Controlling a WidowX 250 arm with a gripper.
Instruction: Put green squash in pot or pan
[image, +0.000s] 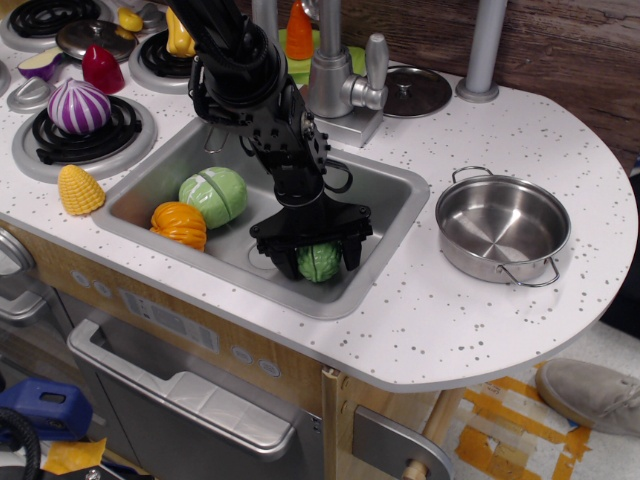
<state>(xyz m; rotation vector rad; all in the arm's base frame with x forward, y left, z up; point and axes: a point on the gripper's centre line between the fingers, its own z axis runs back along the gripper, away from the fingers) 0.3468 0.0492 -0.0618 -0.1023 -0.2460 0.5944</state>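
The green squash (319, 263), mid-green and ribbed, lies in the sink (385, 205) near its front right corner. My gripper (318, 258) is down in the sink and straddles the squash, one finger on each side, jaws open around it. The arm covers the squash's top. The steel pan (503, 230) with two wire loop handles stands empty on the counter to the right of the sink, well apart from the gripper.
A pale-green vegetable (213, 195) and an orange ribbed one (179, 224) lie in the sink's left half. The faucet (335, 80) stands behind the sink. A corn cob (81, 189), a purple onion (78, 106) and a lid (417, 91) are on the counter.
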